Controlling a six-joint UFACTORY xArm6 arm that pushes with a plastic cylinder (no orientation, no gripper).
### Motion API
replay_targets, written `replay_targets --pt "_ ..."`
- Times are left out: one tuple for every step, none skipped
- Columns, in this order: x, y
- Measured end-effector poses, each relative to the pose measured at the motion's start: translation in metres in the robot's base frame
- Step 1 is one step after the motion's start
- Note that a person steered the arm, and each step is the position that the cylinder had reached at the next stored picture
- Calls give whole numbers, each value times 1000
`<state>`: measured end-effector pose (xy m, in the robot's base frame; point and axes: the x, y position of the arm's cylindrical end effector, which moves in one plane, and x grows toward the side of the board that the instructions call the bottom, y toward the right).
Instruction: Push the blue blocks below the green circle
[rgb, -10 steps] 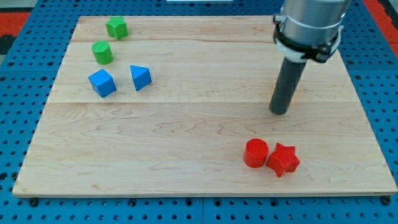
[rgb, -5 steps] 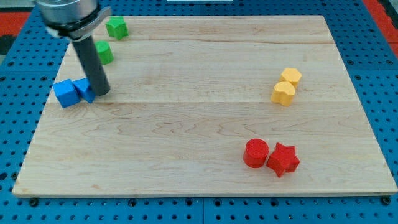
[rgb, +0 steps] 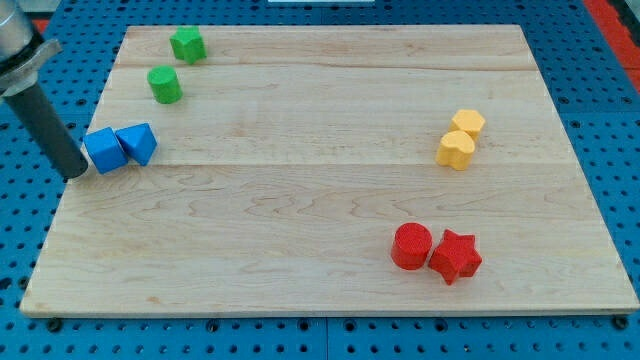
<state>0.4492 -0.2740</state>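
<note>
A blue cube (rgb: 103, 150) and a blue triangular block (rgb: 138, 143) sit touching side by side near the board's left edge. The green circle (rgb: 165, 84) lies above and a little right of them. My tip (rgb: 74, 174) is at the left edge of the board, just left of the blue cube and close to touching it.
A green block (rgb: 187, 44) sits at the top left. Two yellow blocks (rgb: 460, 138) are together at the right. A red circle (rgb: 411, 245) and a red star (rgb: 455, 256) lie at the lower right. The wooden board (rgb: 320, 200) rests on a blue pegboard.
My tip moved from the board's right side across to the blue blocks, pushed them left and together, then went round to the left of the blue cube.
</note>
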Motion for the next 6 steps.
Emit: replay_targets --pt "-7 23" --pt "-11 29" --pt "-28 -30" --pt "-66 -17" --pt "-111 23" --pt "-136 74"
